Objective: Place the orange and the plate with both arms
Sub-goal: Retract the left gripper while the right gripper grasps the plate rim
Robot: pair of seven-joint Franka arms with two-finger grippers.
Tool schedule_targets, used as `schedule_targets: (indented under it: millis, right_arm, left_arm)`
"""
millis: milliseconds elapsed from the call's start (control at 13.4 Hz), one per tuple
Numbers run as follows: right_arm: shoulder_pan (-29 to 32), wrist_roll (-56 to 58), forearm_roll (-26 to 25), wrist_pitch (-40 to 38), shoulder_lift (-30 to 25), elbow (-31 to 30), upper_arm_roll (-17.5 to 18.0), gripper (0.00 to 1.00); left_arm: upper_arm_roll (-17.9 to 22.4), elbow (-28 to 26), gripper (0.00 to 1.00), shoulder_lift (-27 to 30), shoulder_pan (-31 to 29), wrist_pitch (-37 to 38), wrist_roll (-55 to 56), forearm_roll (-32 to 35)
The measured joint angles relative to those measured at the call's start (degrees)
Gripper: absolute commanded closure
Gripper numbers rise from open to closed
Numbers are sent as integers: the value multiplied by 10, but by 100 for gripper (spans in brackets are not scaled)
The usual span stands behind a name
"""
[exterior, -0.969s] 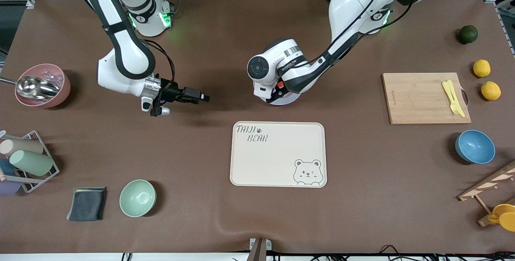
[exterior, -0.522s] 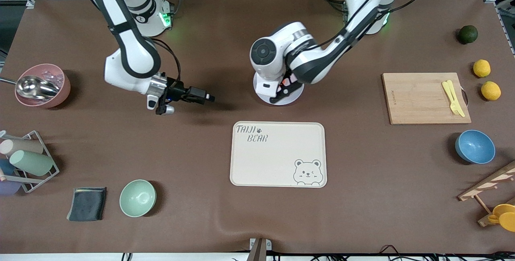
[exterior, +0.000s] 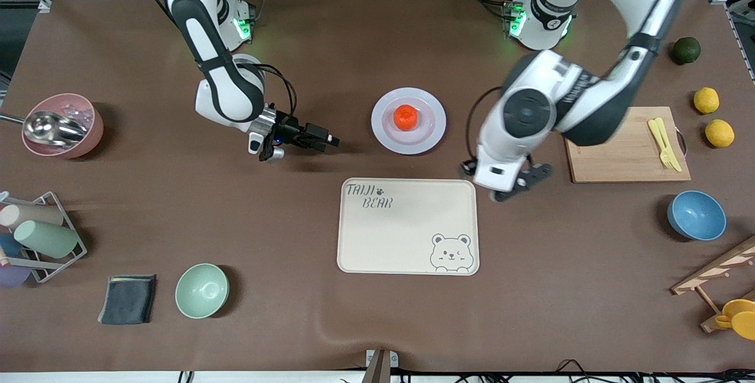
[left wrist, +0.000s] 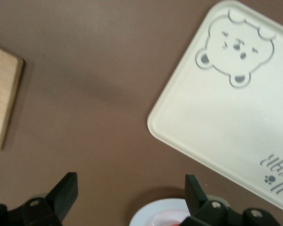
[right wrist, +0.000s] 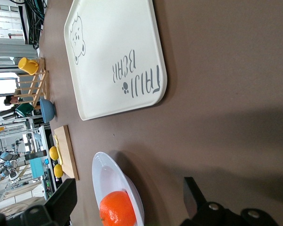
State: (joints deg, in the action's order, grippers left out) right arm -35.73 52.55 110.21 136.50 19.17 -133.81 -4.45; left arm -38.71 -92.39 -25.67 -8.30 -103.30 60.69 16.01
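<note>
Orange (exterior: 405,117) centred on plate (exterior: 427,135), plate flat

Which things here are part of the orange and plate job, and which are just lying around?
Part of the job: orange, sitting on the plate; left pincer, open; right pincer, open.

Lying about: bear tray, cutting board, two lemons, dark green fruit, blue bowl, mint-green bowl, folded cloth.

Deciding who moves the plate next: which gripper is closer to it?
The right gripper, open, beside the plate toward the right arm's end. The left gripper, open, is over bare table between the bear tray and cutting board, slightly farther off.
</note>
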Motion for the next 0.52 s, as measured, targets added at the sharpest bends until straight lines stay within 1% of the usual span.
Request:
schedule_targets:
  millis: [75, 224, 298, 373, 522]
  right_arm:
    - [-3, 0, 8, -1, 2, 0, 0, 11]
    - [-24, 11, 52, -5, 10, 3, 1, 15]
    - [-42, 13, 75, -5, 16, 7, 1, 16]
    - [-58, 15, 91, -5, 22, 11, 2, 16]
    - [-77, 27, 114, -11, 34, 16, 2, 24]
  left_arm:
    - [-1, 6, 0, 4, -27, 3, -32, -1]
    - [-2, 29, 0, 9, -71, 14, -96, -8]
    - [-2, 41, 0, 11, -84, 19, -116, -10]
    - [-2, 49, 0, 12, -91, 23, -126, -10]
    - [-3, 55, 0, 16, -91, 24, -148, -10]
